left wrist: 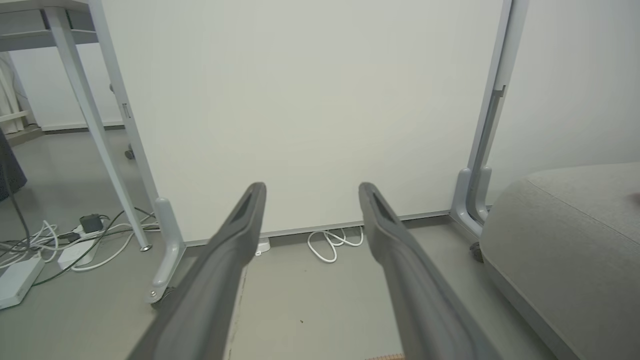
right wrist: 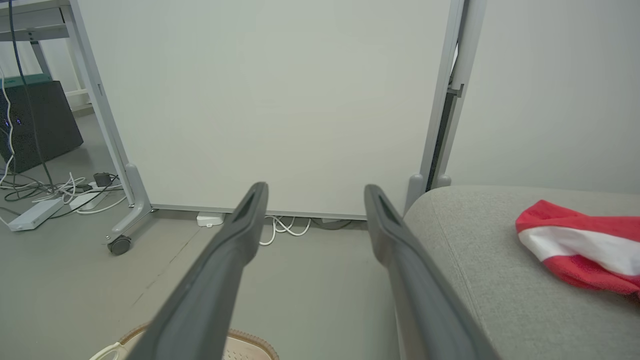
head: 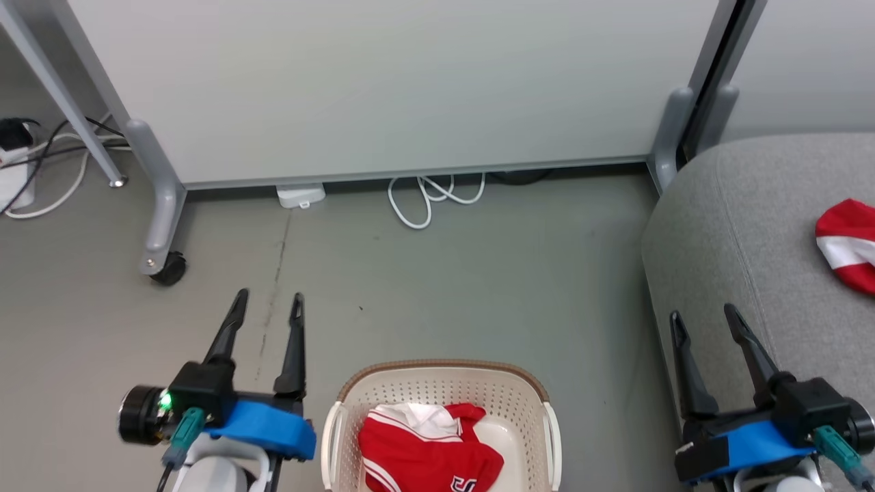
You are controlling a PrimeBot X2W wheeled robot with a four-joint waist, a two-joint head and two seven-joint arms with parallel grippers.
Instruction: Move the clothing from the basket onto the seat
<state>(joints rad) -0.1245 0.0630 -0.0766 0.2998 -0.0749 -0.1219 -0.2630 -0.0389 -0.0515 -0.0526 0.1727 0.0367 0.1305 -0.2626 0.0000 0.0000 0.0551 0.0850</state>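
Left gripper [head: 268,296]: hanging left of the basket [head: 444,365], fingers wide apart, holding nothing.
Right gripper [head: 703,312]: hovering at the seat's [head: 738,225] left edge, fingers spread wide, empty.
Floor [head: 444,287]: grey and smooth, running to a pale wheeled partition [head: 383,82] with a looped white cable [head: 431,195] beneath.
Basket garment [head: 424,451]: lying bunched in the basket, long axis unclear, lettering nearest the robot.
Seat garment [head: 847,242]: resting on the grey seat, white stripe running left to right.

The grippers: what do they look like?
The left gripper and right gripper each have two long, dark, tapering fingers on a black block, a blue band, a teal cable plug and a pale forearm. The left shows a green light.
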